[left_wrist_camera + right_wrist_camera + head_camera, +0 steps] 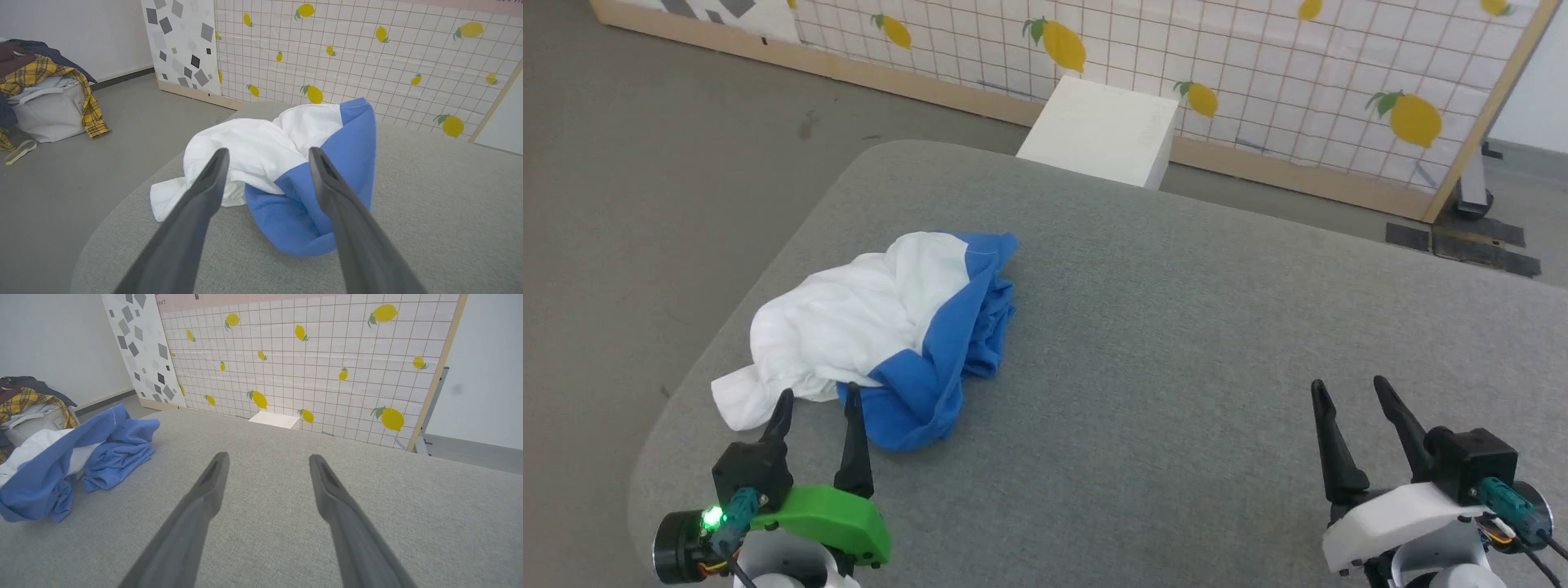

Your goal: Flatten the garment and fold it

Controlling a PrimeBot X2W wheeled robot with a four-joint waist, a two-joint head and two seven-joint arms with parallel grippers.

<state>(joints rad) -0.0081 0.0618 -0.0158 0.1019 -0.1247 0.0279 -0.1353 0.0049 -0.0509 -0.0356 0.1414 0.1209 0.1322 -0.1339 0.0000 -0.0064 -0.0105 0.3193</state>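
The garment [882, 327] lies crumpled in a heap on the left part of the grey table [1176, 327], white body toward the left edge, bright blue parts bunched on its right and near side. In the left wrist view the garment [282, 163] sits just beyond the fingertips. My left gripper [818, 400] is open at the heap's near edge, its tips just short of the cloth, nothing between the fingers. My right gripper [1347, 388] is open over bare table at the lower right, far from the garment [61, 465], which lies at the left of its wrist view.
A rigid white box [1103, 131] stands beyond the table's far edge, against a lemon-print grid panel [1258, 82]. A white bin heaped with clothes, a yellow plaid one among them [53, 94], stands on the floor to the left. The table's rounded left edge runs close to the garment.
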